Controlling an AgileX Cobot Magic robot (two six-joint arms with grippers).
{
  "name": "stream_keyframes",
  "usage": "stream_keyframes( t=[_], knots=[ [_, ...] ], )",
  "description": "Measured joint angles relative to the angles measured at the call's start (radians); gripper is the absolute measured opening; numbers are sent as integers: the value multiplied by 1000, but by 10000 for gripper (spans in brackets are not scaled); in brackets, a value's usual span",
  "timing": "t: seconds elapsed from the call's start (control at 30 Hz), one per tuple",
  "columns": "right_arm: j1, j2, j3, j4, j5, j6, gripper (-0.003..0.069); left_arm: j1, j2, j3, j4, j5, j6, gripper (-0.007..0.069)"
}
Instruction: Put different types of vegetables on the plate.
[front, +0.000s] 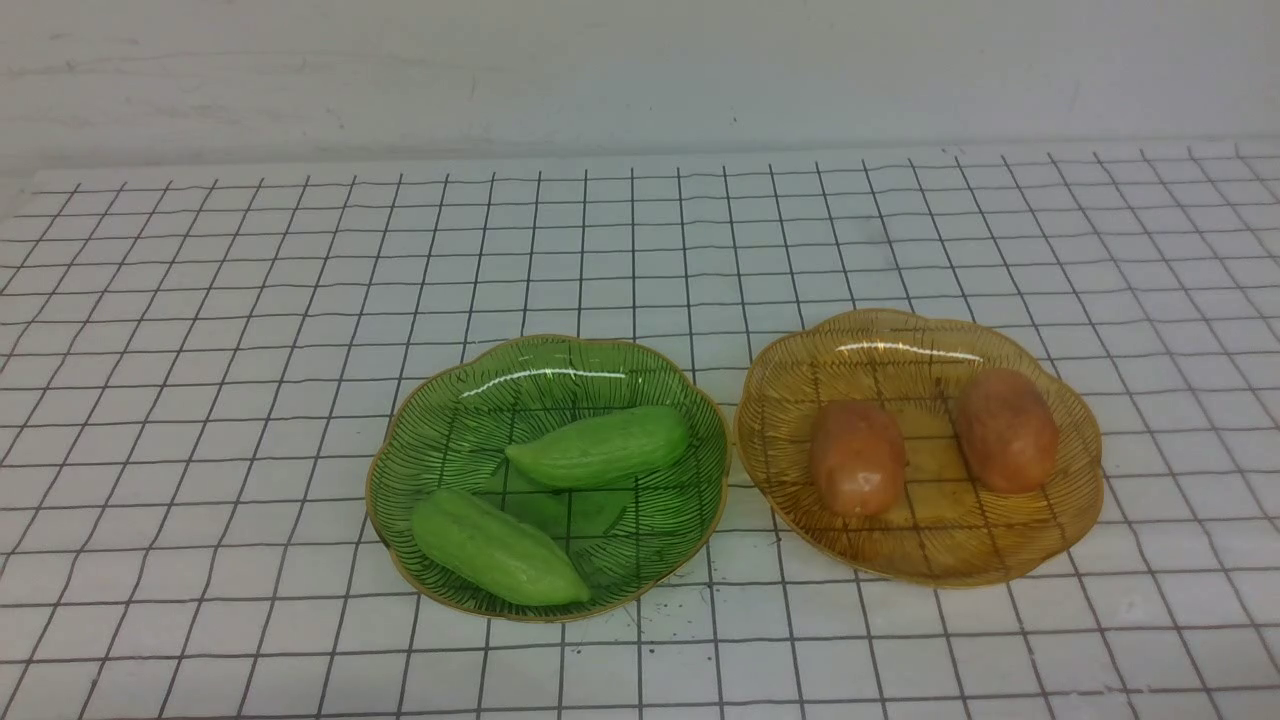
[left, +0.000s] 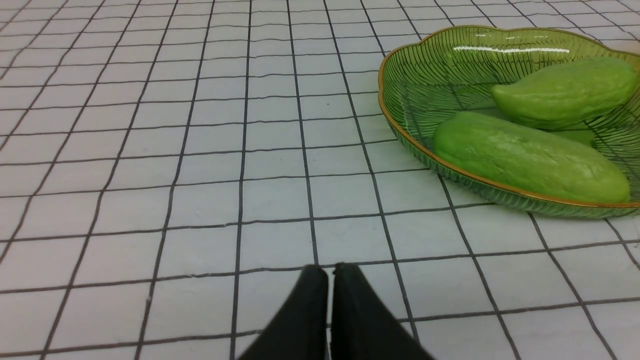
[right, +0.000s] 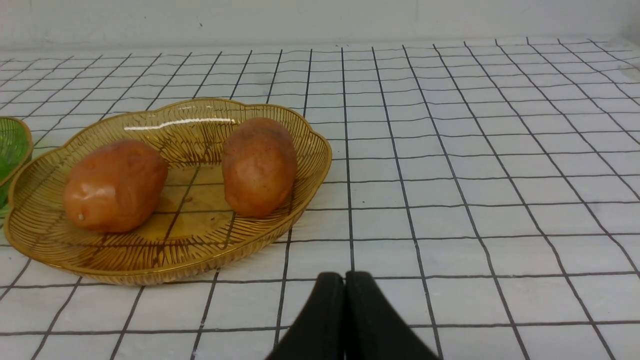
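Green plate (front: 400, 450), toward table's near edge: two cucumbers (front: 600, 446) (front: 497, 549). Amber plate (front: 1085, 470) just beside it, toward the right edge: two potatoes (front: 857, 457) (front: 1005, 429). Left gripper (left: 330, 272) and right gripper (right: 344, 280) pinched together, empty, over bare gridded table (front: 200, 350).

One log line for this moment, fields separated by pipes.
green plate: two cucumbers | amber plate: two potatoes | left gripper: shut, empty | right gripper: shut, empty
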Motion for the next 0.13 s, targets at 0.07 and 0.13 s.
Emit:
stream_keyframes(
  t=[0.07, 0.13],
  knots=[
    [0, 0, 0, 0, 0, 0, -15, 0, 0, 0, 0, 0, 0, -3],
    [0, 0, 0, 0, 0, 0, -15, 0, 0, 0, 0, 0, 0, -3]
  ],
)
